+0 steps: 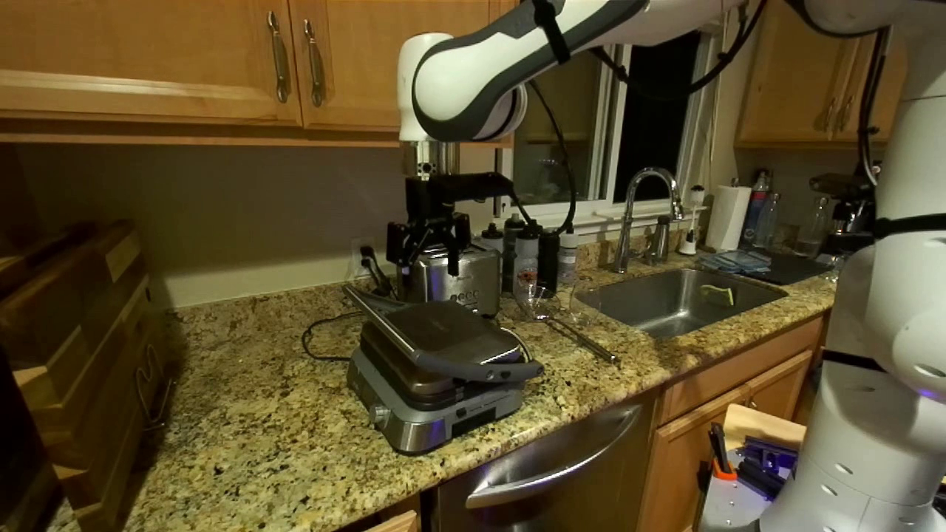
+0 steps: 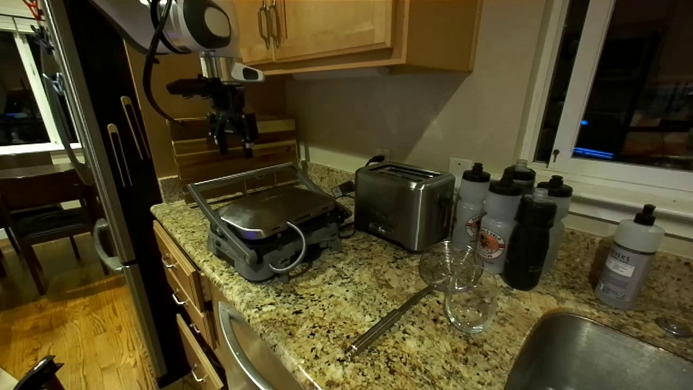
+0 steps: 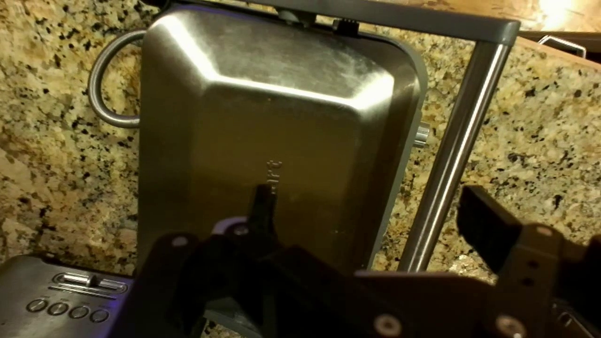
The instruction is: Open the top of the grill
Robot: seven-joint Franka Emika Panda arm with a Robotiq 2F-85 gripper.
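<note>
Fingers (image 3: pixel 488 227): mine stand wide apart, nothing held between them, pointing down over the grill (image 1: pixel 436 377) without touching it.
Handle (image 3: pixel 453 164): a silver bar; in my wrist view it runs in between my fingertips, then is lost behind my own dark parts. Both exterior views show me higher than it.
Top (image 3: pixel 281 136): brushed metal, lying closed over the silver-grey base (image 1: pixel 414 434); one of my fingers covers part of the raised lettering in its middle.
Grill: upright on the speckled granite tabletop (image 1: pixel 259 428), near its front edge.
Knob (image 3: pixel 422 135): juts out on the handle's side of the grill.
Tube (image 2: pixel 303 245): curved, silver-grey, looping out at another side.
Toaster (image 2: pixel 406 211): stainless steel, just beside the grill; my wrist view shows four round buttons on it.
Utensil (image 2: pixel 390 320): long-handled, lying on the tabletop; I cannot tell what its wire head is.
Glass (image 2: pixel 471 303): clear, upright, just beside that head.
Bottles (image 2: pixel 491 233): a cluster standing just beyond the toaster, several with black caps.
Sink (image 1: pixel 628 299): stainless steel, well apart from me, holding a yellow-green thing (image 1: pixel 718 291) I cannot name.
Faucet (image 1: pixel 627 222): chrome, arched, behind the sink.
Paper towel roll (image 1: pixel 729 218): white, upright, past the faucet.
</note>
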